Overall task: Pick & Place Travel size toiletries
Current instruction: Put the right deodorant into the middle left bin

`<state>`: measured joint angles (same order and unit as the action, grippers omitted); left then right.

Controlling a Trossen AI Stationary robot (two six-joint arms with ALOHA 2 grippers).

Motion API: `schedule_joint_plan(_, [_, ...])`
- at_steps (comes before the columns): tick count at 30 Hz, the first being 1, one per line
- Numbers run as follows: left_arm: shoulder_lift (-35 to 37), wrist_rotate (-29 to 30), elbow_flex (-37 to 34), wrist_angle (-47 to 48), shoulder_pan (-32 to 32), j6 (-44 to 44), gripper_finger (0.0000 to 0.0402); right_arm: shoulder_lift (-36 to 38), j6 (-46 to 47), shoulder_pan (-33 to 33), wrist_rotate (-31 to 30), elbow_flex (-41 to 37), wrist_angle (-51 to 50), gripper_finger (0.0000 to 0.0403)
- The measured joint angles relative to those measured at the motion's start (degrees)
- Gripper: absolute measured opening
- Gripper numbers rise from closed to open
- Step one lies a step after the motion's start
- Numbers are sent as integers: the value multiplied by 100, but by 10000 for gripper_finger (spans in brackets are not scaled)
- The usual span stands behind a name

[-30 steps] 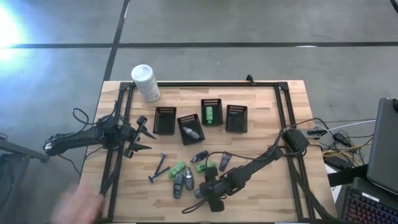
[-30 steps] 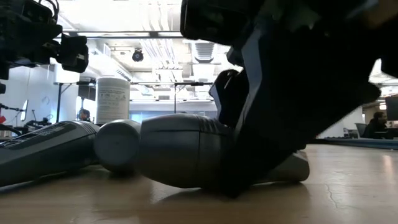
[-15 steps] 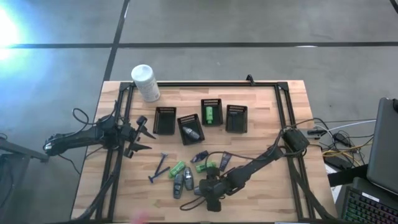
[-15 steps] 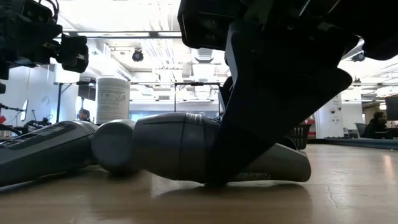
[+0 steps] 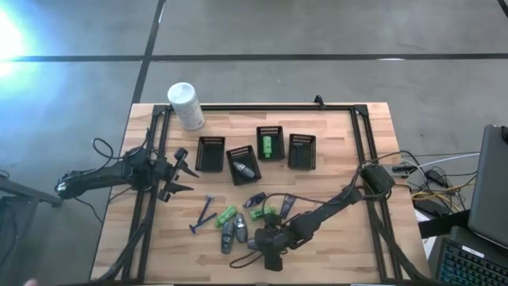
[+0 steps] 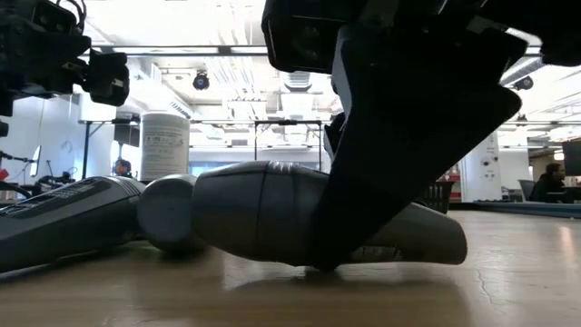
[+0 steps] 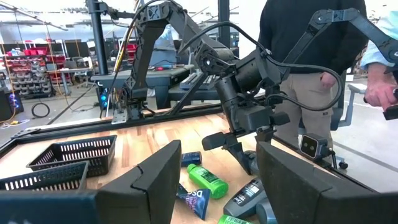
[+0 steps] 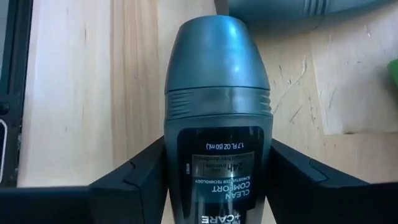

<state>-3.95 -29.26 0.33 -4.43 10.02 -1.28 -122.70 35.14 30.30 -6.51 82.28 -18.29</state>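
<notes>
My right gripper (image 5: 266, 242) is down at the table's near edge, shut on a grey oval bottle (image 8: 217, 93) that lies on its side (image 6: 254, 213). Two more grey bottles (image 5: 228, 237) lie just to its left. Green bottles (image 5: 227, 215), dark tubes (image 5: 255, 200) and two blue razors (image 5: 202, 214) lie flat on the wood nearby. One basket holds a green bottle (image 5: 269, 146), another a grey one (image 5: 246, 170). My left gripper (image 5: 181, 176) waits open at the table's left side, and its wrist view (image 7: 217, 163) looks across at the right arm. My right gripper pinches the grey bottle by its labelled body (image 8: 177, 168), just below the cap, with one finger on each narrow side. The fingers (image 6: 399, 154) come from above, pointing down, and lie across the bottle. The bottle rests on its side on the table.
Several small black baskets (image 5: 210, 153) stand in a row at the middle of the table. A white canister (image 5: 185, 105) stands at the far left corner. A black frame (image 5: 361, 143) runs round the work area. People (image 7: 311, 68) stand beyond the table.
My right gripper has closed further and its finger has settled across the grey bottle. The bottle has slid slightly along the table, still lying on its side. A person's hand at the near left corner has drawn out of the high view.
</notes>
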Motion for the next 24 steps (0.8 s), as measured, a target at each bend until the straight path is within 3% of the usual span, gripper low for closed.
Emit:
schedule_joint_plan(8, [-2,1,-1,2,1,0,213,503,46,12,-192,0,-450,198])
schedule_joint_plan(15, [1,0,-1,2,0,-1,213,1335,946,-257,-1443,-4,-1151,201])
schedule_joint_plan(19, [-2,2,-1,0,2,0,213,1683,1737,-915,-1587,-67,-1242,201])
schedule_joint_plan(24, [-2,14,-1,-2,0,-1,213,1631,2108,-2113,-1107,-74,-810,201])
